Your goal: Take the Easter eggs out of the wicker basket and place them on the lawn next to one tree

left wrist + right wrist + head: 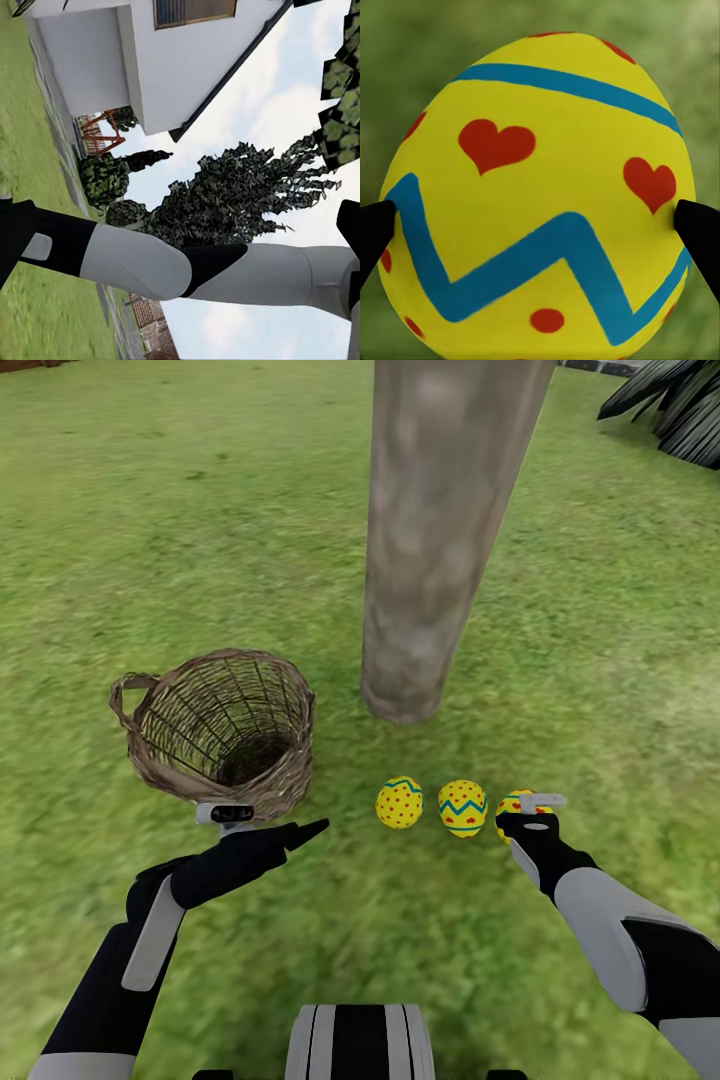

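Easter eggs [399,802] lie in a row on the lawn [600,660] beside the tree [440,560]; the right gripper [527,807] pinches the third egg [540,195], setting it down; the wicker basket [215,728] stands empty; I cannot tell the left gripper's [300,830] opening.

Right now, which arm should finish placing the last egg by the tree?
Right. The right gripper already has the third egg between its fingertips, beside the two eggs on the lawn near the tree. The left gripper is by the wicker basket.
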